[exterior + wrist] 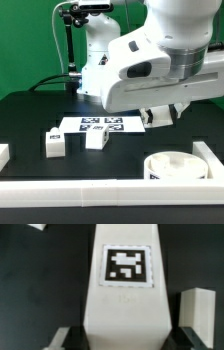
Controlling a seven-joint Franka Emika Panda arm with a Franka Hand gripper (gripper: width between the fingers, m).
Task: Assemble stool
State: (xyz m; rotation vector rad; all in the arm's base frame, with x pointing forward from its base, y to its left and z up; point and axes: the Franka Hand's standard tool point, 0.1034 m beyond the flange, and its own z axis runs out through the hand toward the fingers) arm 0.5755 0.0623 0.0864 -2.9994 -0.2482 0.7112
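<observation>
In the wrist view a white stool leg (125, 297) with a black-and-white tag (126, 264) sits lengthwise between the fingers of my gripper (125, 339), which is shut on its near end. In the exterior view the gripper (160, 116) hangs above the table toward that view's right, behind the round white seat (170, 165) and apart from it. The held leg is mostly hidden there by the hand. Two more tagged legs (55, 143) (97, 139) lie on the black table at the exterior view's left of centre.
The marker board (100, 125) lies flat behind the two loose legs. A long white rail (100, 190) edges the table's front. Another white piece (197, 308) lies beside the held leg in the wrist view; I cannot tell what it is.
</observation>
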